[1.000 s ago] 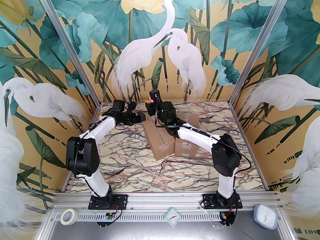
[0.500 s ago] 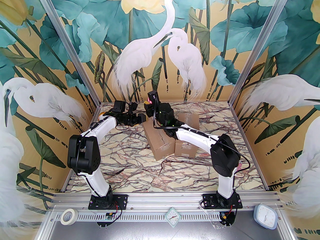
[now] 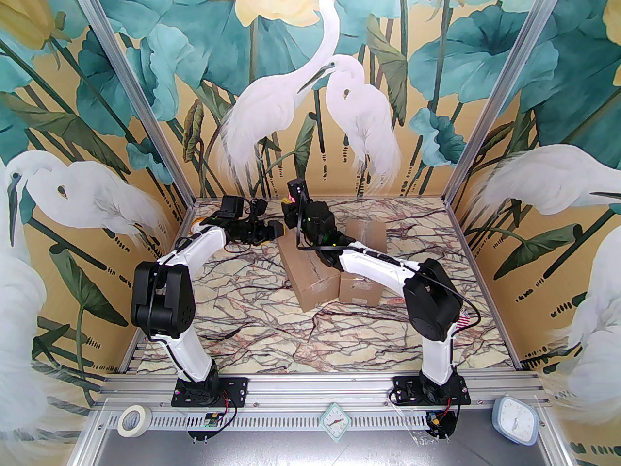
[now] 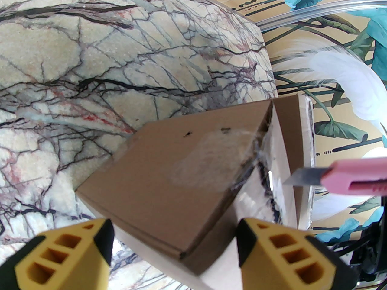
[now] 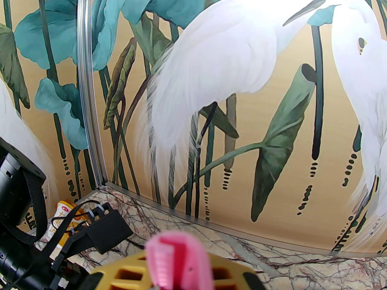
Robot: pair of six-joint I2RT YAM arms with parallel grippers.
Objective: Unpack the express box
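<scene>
Reaching in from the left, the left gripper (image 4: 172, 225) has its yellow fingers (image 4: 60, 258) spread wide and grips nothing. One corner of the box (image 3: 310, 270) lies between them; contact cannot be confirmed. The box rests flat on the table (image 3: 271, 328), just left of centre and toward the far side. Clear tape (image 4: 208, 159) covers part of its top, and white shows at the seam. The knife (image 4: 347, 177) has its blade (image 4: 302, 177) extended, tip close to that seam. The right gripper (image 5: 180, 267) is clamped on the pink handle above the far end of the box. A second box (image 3: 361, 289) lies just beside the first, to its right.
</scene>
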